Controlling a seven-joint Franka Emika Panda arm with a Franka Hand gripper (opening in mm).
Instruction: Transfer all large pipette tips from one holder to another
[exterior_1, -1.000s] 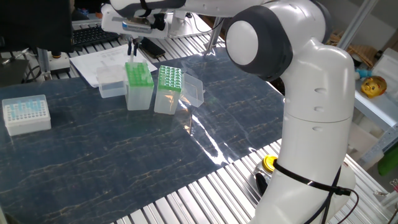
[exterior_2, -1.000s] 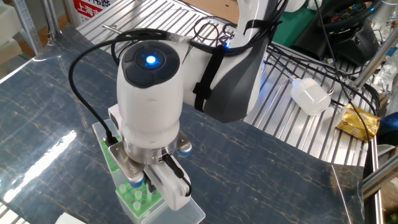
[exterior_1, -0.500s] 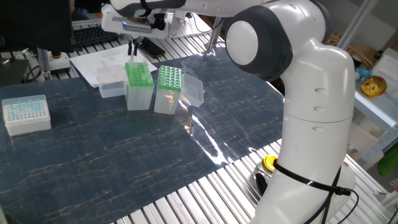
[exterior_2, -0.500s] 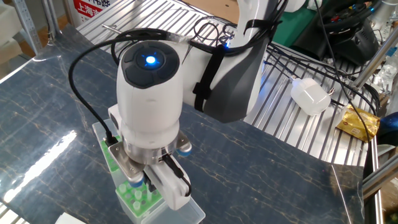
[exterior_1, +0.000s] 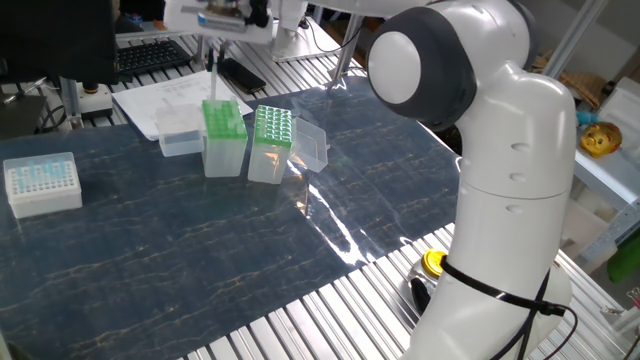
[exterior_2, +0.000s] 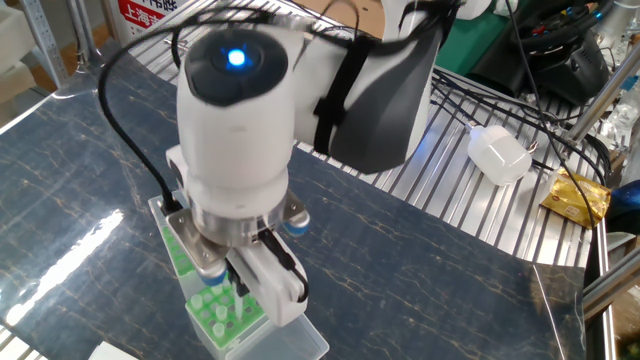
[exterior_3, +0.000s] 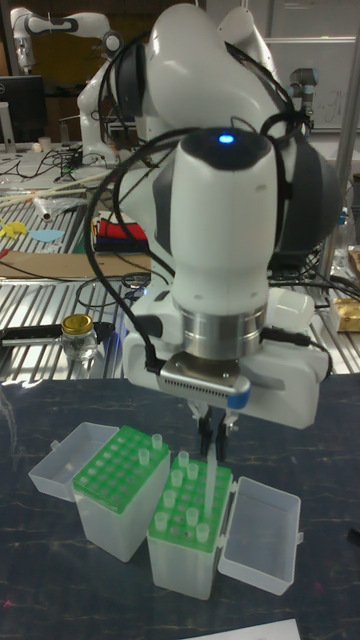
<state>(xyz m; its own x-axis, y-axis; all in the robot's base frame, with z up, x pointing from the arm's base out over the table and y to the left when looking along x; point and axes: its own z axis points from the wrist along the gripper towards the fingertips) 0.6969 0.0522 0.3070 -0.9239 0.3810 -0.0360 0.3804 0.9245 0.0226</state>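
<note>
Tall fixed view: a single large pipette tip (exterior_3: 209, 472) is pinched upright between narrowly set fingers of the gripper (exterior_3: 214, 437), its lower end still in the right-hand green rack (exterior_3: 190, 503), where several tips are seated. A vertical hold appears chosen for alignment with holes. The neighbouring green rack (exterior_3: 122, 464) carries few tips.

The arm's hand (exterior_2: 236, 290) hangs over a green rack (exterior_2: 215, 312) of large pipette tips (exterior_2: 222, 318) near the desk's (exterior_2: 420, 280) bottom edge.
</note>
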